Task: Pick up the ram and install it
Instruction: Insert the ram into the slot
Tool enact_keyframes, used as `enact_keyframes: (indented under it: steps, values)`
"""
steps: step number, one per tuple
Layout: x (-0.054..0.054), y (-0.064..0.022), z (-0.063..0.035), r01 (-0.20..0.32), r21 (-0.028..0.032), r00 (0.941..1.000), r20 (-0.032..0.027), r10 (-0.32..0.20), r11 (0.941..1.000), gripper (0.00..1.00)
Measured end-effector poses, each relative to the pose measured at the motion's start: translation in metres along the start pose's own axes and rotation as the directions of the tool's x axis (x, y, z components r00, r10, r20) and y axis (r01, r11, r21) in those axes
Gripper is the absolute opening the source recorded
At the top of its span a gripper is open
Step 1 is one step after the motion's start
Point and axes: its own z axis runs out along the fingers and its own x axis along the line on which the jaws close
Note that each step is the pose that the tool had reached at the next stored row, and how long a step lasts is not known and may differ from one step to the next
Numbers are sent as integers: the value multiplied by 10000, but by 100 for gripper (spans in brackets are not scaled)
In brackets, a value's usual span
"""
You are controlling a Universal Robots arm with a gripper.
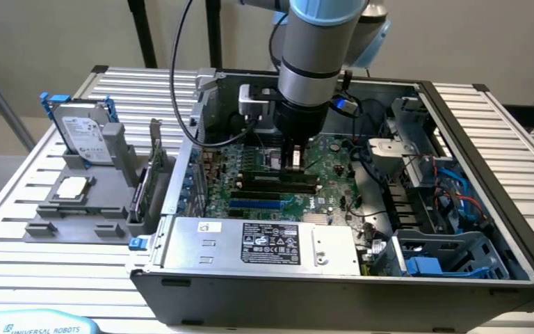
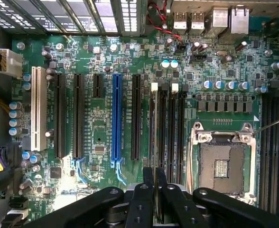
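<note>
**Arm reaching down over the memory slots in the open computer**

The arm (image 1: 316,62) is hanging straight down into the open computer case (image 1: 452,111), which is lying on the slatted bench (image 1: 53,278). Its gripper (image 1: 294,161) is hovering just above the green motherboard (image 1: 248,202), over the black memory slots (image 2: 170,128) that are sitting between the long expansion slots and the empty processor socket (image 2: 222,161).

In the wrist view the fingers (image 2: 148,190) are standing close together, nearly touching, with a thin dark edge running between them in line with one memory slot. This looks like the ram (image 2: 155,190), held on edge, though I cannot tell for certain that it is gripped or how far it is sitting in the slot.

The blue slot (image 2: 116,118) is lying just beside the memory slots, away from the socket. The silver power supply (image 1: 267,243) is sitting at the near end of the case. Outside the case, towards the exterior view's left, a grey holder (image 1: 91,188) is carrying a hard drive (image 1: 81,129) and a square silver processor (image 1: 72,186).
</note>
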Motion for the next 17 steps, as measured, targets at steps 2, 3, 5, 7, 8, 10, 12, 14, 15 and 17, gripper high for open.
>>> enact_keyframes:
  steps: [2, 3, 5, 7, 8, 10, 12, 14, 15, 17]
  values:
    - [-2, -1, 5, 0, -1, 10000, -29, 0, 10000, 13]
    - [-6, 0, 5, -1, -1, 10000, -32, 1, 10000, 13]
    - [-13, 0, 6, -1, 0, 10000, -32, 1, 10000, 13]
    - [-23, 0, 8, -2, 1, 10000, -43, 2, 10000, 13]
    - [-31, 0, 9, 0, 1, 10000, -57, 0, 10000, 13]
    - [-47, 0, 12, 4, 5, 10000, -91, -4, 10000, 13]
    - [-55, 0, 18, 3, 11, 9999, -112, -3, 10000, 13]
    - [-55, -1, 24, 5, 16, 9999, -122, -5, 10000, 13]
    - [-55, -1, 28, 4, 18, 9999, -126, -4, 10000, 13]
    - [-55, -1, 35, 3, 22, 9999, -129, -3, 10000, 13]
